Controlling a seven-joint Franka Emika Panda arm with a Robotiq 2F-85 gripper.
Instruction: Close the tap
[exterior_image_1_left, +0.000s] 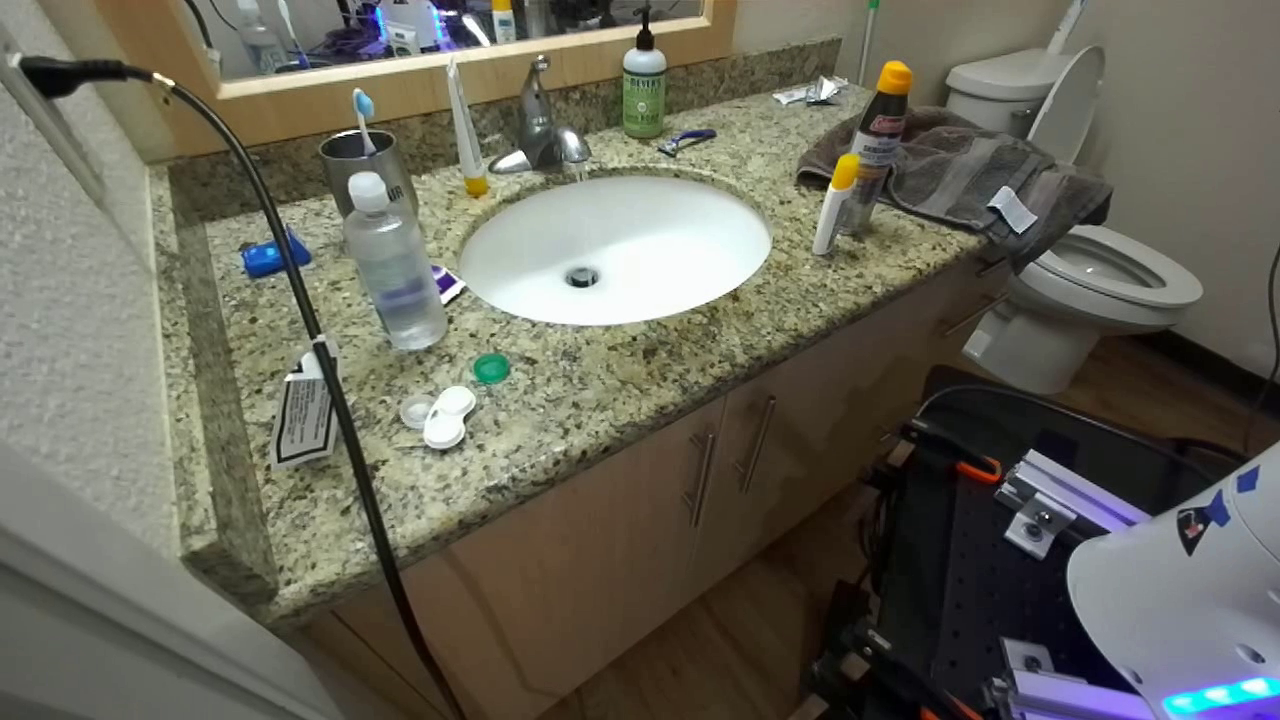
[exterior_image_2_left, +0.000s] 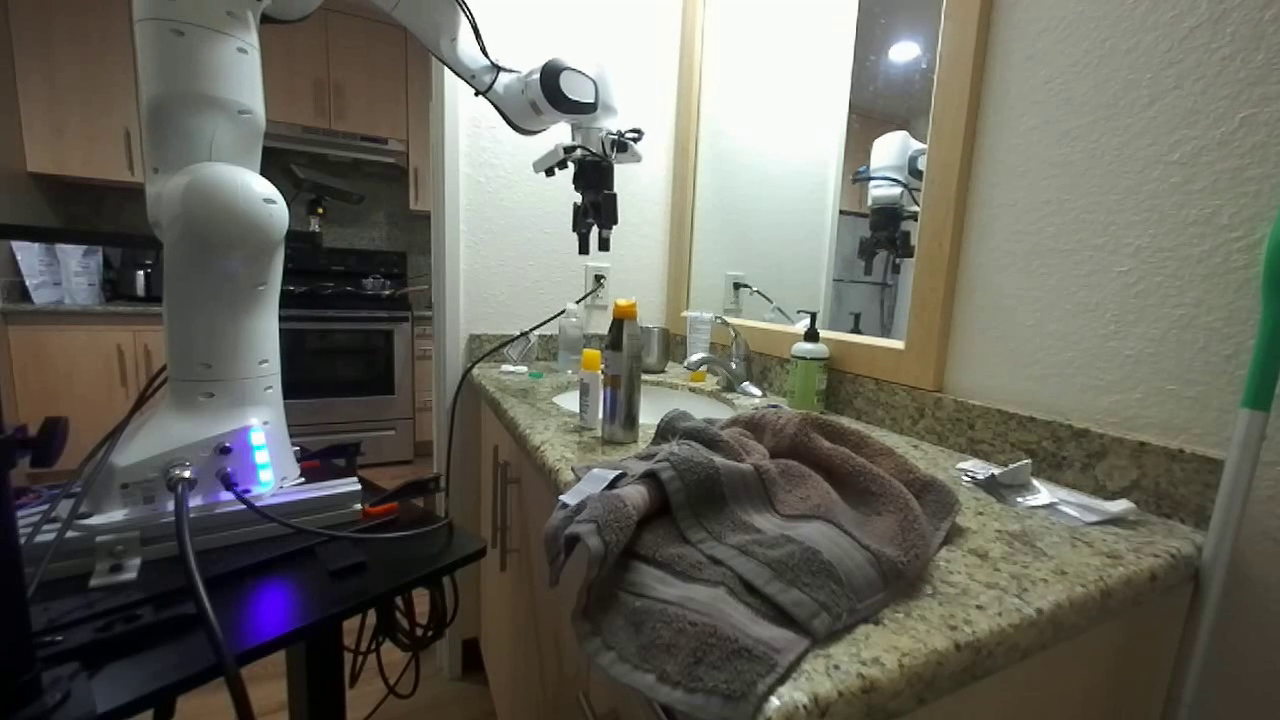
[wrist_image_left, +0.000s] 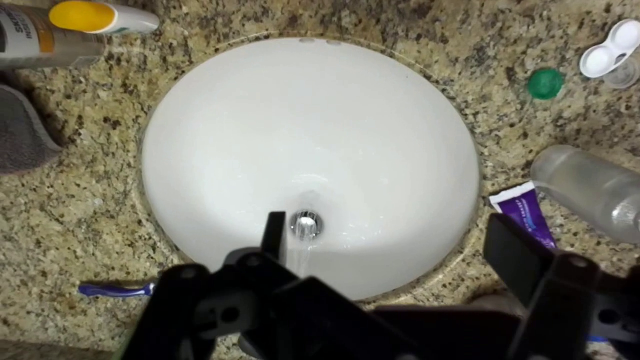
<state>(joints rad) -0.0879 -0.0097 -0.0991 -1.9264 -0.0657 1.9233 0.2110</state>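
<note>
Under a wood-framed mirror (exterior_image_2_left: 775, 170) runs a speckled table (exterior_image_1_left: 560, 400) with a white oval basin (exterior_image_1_left: 650, 230) let into it. My target, the tap (exterior_image_1_left: 540, 130), stands at the basin's back edge, between a white tube (exterior_image_1_left: 463, 130) resting on its yellow cap (exterior_image_1_left: 475, 187) and a green soap bottle (exterior_image_1_left: 644, 95). Water (wrist_image_left: 302, 257) runs from the tap's spout (exterior_image_1_left: 572, 147) and falls toward the drain (exterior_image_1_left: 582, 277), so the job is not done.

My jaws point downward, wide apart, with nothing in their grip; in an exterior view my arm (exterior_image_2_left: 560, 95) holds them well above the table, touching nothing. In the wrist view I look down into the basin, and my own jaws cover the place where the tap should be, so I cannot judge how well I am lined up.

I take this to be the approach: contact has yet to come. The handle (exterior_image_1_left: 536, 85) on top of the tap looks raised, so I expect a downward push to stop the flow, though its exact working I cannot tell. Next I think I must shift toward the mirror side, bring the jaws narrower to make one firm tip, come down over the handle clear of the tube and soap bottle, and press gently.
</note>
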